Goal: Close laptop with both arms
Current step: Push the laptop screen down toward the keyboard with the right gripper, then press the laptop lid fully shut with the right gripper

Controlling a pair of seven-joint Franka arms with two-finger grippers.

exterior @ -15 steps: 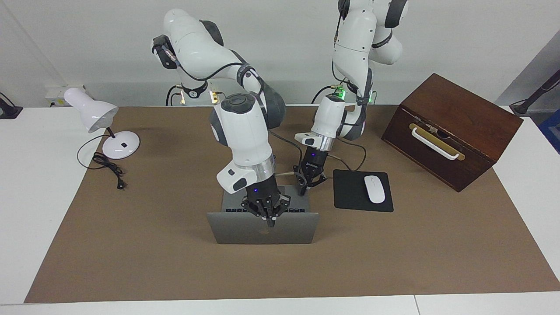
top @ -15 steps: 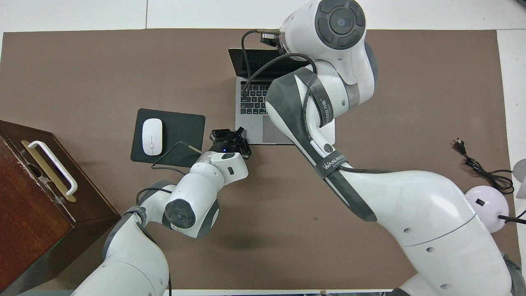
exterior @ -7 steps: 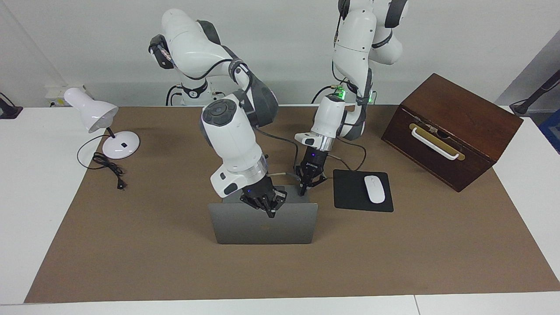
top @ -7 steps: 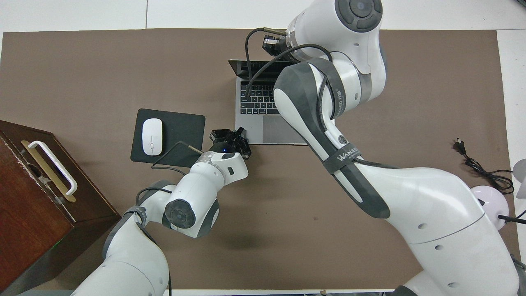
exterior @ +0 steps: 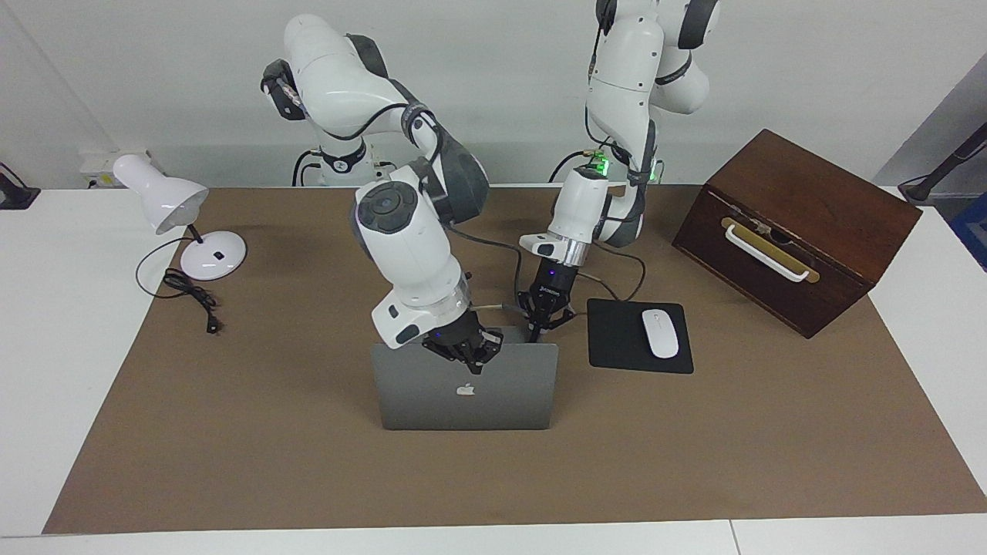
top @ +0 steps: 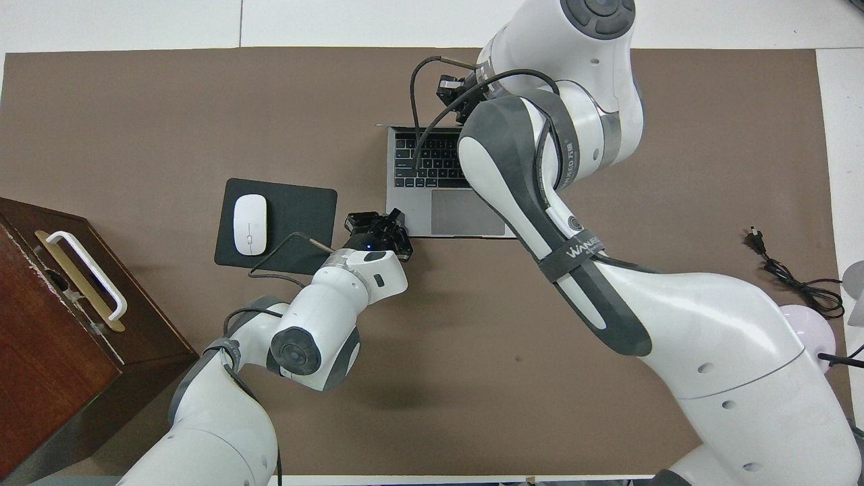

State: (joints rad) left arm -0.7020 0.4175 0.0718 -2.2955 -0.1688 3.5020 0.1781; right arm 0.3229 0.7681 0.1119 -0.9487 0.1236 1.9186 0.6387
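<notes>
The silver-grey laptop (exterior: 501, 401) stands open in the middle of the brown mat, its lid about upright and its Apple logo showing in the facing view. In the overhead view its keyboard and trackpad (top: 466, 212) show, with the lid seen edge-on. My right gripper (exterior: 473, 365) (top: 451, 88) is shut, its tips against the outer face of the lid at the top edge. My left gripper (exterior: 533, 336) (top: 393, 217) is shut too, tips down on the base's corner nearest the robots, toward the left arm's end.
A black mouse pad (exterior: 617, 343) with a white mouse (exterior: 660, 333) lies beside the laptop toward the left arm's end. A brown wooden box (exterior: 794, 231) stands past it. A white desk lamp (exterior: 166, 200) and its cord (exterior: 193, 297) sit at the right arm's end.
The right gripper has pushed the lid up from leaning back to about upright, and the screen no longer shows from above. The left gripper has stayed on the base corner.
</notes>
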